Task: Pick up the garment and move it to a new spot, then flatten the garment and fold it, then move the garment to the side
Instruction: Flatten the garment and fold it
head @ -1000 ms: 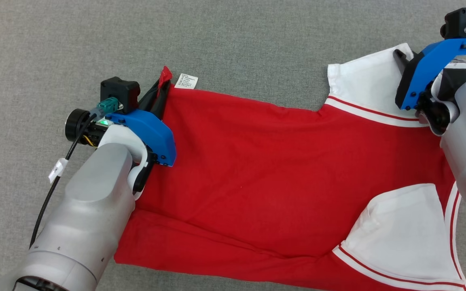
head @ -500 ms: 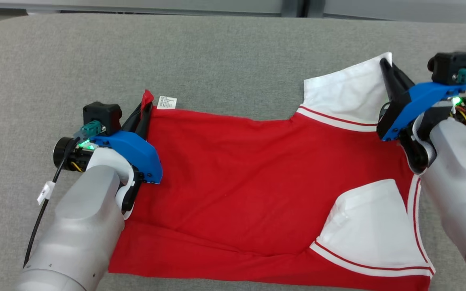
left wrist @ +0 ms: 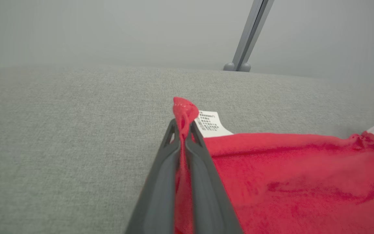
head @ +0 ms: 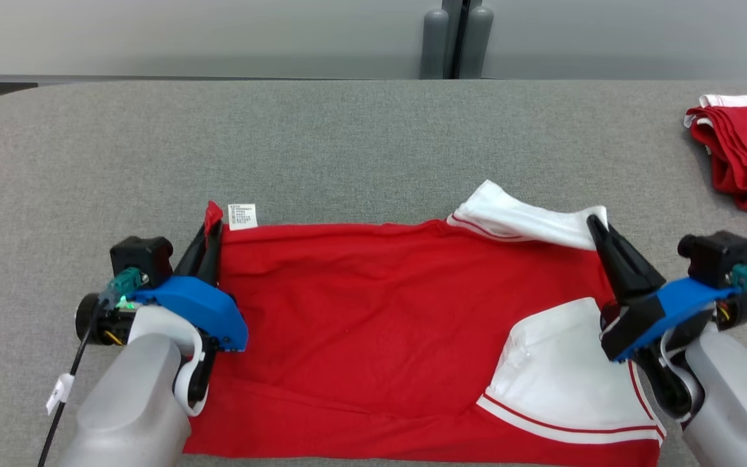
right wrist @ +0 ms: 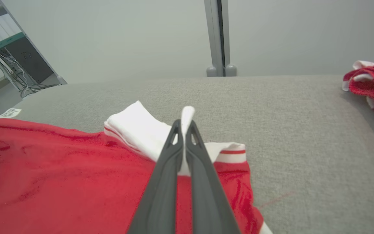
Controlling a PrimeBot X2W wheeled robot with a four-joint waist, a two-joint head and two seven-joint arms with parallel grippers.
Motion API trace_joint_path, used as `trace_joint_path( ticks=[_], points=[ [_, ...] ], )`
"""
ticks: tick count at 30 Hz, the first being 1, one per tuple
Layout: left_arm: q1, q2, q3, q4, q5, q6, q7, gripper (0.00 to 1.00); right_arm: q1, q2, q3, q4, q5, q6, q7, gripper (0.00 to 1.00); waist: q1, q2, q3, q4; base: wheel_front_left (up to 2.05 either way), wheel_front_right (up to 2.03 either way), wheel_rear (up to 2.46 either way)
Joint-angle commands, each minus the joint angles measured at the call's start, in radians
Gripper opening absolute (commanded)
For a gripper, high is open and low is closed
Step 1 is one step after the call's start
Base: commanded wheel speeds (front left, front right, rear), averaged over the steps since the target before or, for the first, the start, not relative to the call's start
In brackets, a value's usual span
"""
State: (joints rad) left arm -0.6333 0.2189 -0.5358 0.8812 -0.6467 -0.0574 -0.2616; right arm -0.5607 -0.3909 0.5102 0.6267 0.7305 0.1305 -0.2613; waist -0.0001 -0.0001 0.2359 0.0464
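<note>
A red garment (head: 373,324) with white sleeves lies spread across the grey table (head: 347,143). My left gripper (head: 210,224) is shut on its far left corner, beside a white care label (head: 242,216); red cloth (left wrist: 182,110) pokes out between the fingers. My right gripper (head: 595,227) is shut on the white sleeve (head: 529,217) at the far right corner, and white cloth (right wrist: 187,118) sticks up between the fingertips. That sleeve is bunched and folded over. A second white sleeve (head: 568,370) lies flat at the near right.
A pile of folded red and white garments (head: 746,149) sits at the table's far right, also seen as the garment pile (right wrist: 372,87) in the right wrist view. A grey post (head: 454,42) stands behind the table's far edge against a pale wall.
The head camera has tilted up, bringing the far edge and the pile into sight. Both grippers have pulled the far edge of the garment toward me; the white sleeve has folded over.
</note>
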Motion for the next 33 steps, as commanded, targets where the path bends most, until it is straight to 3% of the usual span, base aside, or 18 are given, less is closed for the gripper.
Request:
trace_joint_path(
  ticks=[1, 12, 18, 25, 26, 27, 29, 30, 31, 32, 33],
  points=[
    [0.038, 0.003, 0.008, -0.026, 0.014, 0.008, -0.005, 0.00, 0.068, -0.006, -0.030, -0.050, -0.010, 0.001, -0.005, 0.00, 0.0001, 0.0001, -0.011, -0.001, 0.00, 0.00, 0.00],
    [0.205, -0.011, 0.095, -0.145, 0.044, 0.036, -0.005, 0.00, 0.426, 0.016, -0.199, -0.313, -0.087, 0.001, -0.005, 0.00, 0.0001, 0.0001, -0.060, 0.000, 0.00, 0.00, 0.00],
    [0.302, -0.024, 0.162, -0.222, 0.076, 0.052, -0.005, 0.00, 0.539, 0.037, -0.226, -0.345, -0.098, 0.001, -0.005, 0.00, 0.0001, 0.0001, -0.072, 0.000, 0.00, 0.00, 0.00],
    [0.364, -0.047, 0.202, -0.231, 0.103, 0.035, -0.005, 0.00, 0.577, 0.058, -0.251, -0.318, -0.109, 0.001, 0.008, 0.00, 0.0001, 0.0001, -0.072, 0.012, 0.00, 0.00, 0.00],
    [0.367, -0.051, 0.211, -0.230, 0.107, 0.034, -0.005, 0.18, 0.581, 0.059, -0.257, -0.315, -0.103, 0.001, 0.009, 0.00, 0.0001, 0.0001, -0.075, 0.014, 0.00, 0.00, 0.00],
    [0.372, -0.055, 0.217, -0.229, 0.112, 0.033, -0.005, 0.27, 0.587, 0.059, -0.261, -0.311, -0.103, 0.001, 0.011, 0.00, 0.0001, 0.0001, -0.078, 0.016, 0.00, 0.00, 0.00],
    [0.378, -0.059, 0.228, -0.228, 0.123, 0.033, -0.005, 0.21, 0.596, 0.057, -0.269, -0.307, -0.104, 0.001, 0.012, 0.00, 0.0001, 0.0001, -0.085, 0.017, 0.00, 0.00, 0.00],
    [0.384, -0.063, 0.233, -0.231, 0.132, 0.034, -0.005, 0.42, 0.597, 0.060, -0.272, -0.307, -0.098, 0.001, 0.014, 0.00, 0.0001, 0.0001, -0.088, 0.017, 0.00, 0.00, 0.00],
    [0.388, -0.066, 0.239, -0.239, 0.144, 0.036, -0.005, 0.77, 0.598, 0.061, -0.271, -0.310, -0.095, 0.001, 0.016, 0.33, 0.0001, 0.0001, -0.093, 0.017, 0.00, 0.00, 0.00],
    [0.394, -0.068, 0.249, -0.248, 0.154, 0.037, -0.005, 1.00, 0.601, 0.063, -0.266, -0.317, -0.085, 0.001, 0.021, 0.98, 0.0001, 0.0001, -0.097, 0.018, 0.00, 0.00, 0.00],
    [0.401, -0.071, 0.258, -0.262, 0.164, 0.034, -0.005, 1.00, 0.604, 0.061, -0.266, -0.325, -0.079, 0.001, 0.019, 1.00, 0.0001, 0.0001, -0.102, 0.018, 0.00, 0.00, 0.00]
  ],
)
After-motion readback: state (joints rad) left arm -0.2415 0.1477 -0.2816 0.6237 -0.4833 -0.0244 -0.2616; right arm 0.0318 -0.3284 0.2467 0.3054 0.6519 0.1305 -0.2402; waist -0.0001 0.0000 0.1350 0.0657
